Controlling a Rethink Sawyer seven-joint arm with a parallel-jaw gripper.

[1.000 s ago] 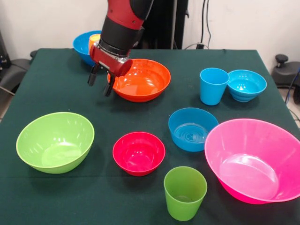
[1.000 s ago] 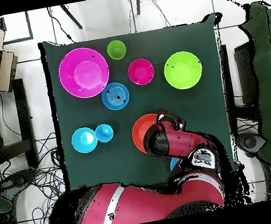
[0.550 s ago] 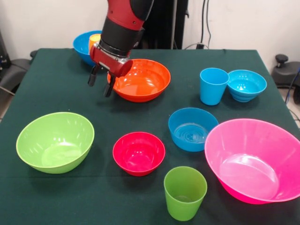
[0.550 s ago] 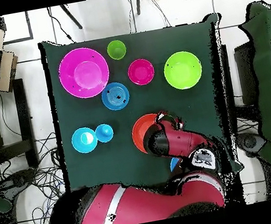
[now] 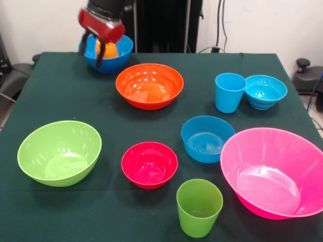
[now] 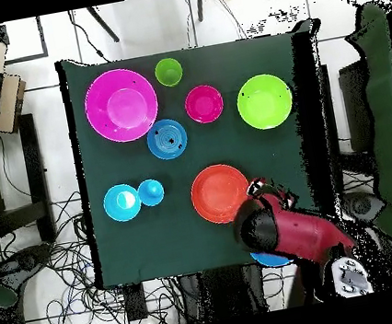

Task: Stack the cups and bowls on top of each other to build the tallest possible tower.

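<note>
My gripper (image 5: 92,49) is open and empty at the far left, its dark fingers hanging in front of the large blue bowl (image 5: 115,59), which has the orange cup (image 5: 109,49) standing in it. The wide orange bowl (image 5: 149,84) sits just right of it. The light blue cup (image 5: 229,92) stands against the small turquoise bowl (image 5: 265,91). Nearer lie the medium blue bowl (image 5: 207,138), small red bowl (image 5: 149,164), lime green bowl (image 5: 59,152), large pink bowl (image 5: 275,171) and green cup (image 5: 199,206). In the overhead view the gripper (image 6: 273,191) is beside the orange bowl (image 6: 219,193).
All the bowls stand on a dark green tablecloth (image 5: 60,96). From overhead, chairs (image 6: 6,175) flank the table, with cables on the floor at the left, and the arm (image 6: 292,232) covers most of the large blue bowl.
The gripper has left the orange bowl's left rim, risen and moved back to the large blue bowl holding the orange cup. The arm has drawn back; no bowl or cup has moved.
</note>
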